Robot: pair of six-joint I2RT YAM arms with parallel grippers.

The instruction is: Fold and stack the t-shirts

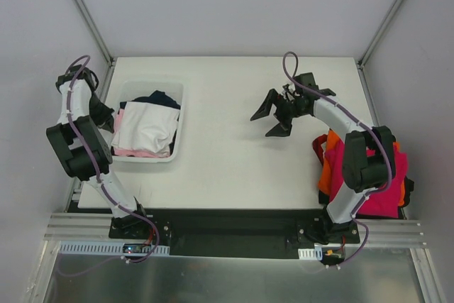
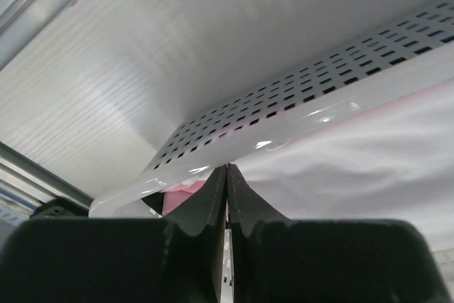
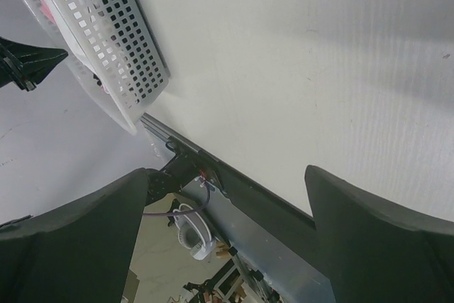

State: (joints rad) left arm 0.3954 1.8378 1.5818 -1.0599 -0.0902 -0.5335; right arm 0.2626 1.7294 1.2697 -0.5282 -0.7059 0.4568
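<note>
You see a white lattice basket [image 1: 147, 159] at centre left of the top view, standing on the white table [image 1: 234, 154] by its left edge. An aluminium rail [image 1: 74, 228] crosses the bottom, below the table.

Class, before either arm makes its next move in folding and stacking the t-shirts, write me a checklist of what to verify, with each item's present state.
1. The left tool open for a grasp: not ok; jaws shut, tip at the basket rim.
2. The right tool open and empty: ok.
3. A white t-shirt on top in the basket: ok.
4. Bare table between basket and pile for folding: ok.
5. The magenta and orange t-shirts at the right edge neatly stacked: cannot tell; the right arm covers part.
</note>
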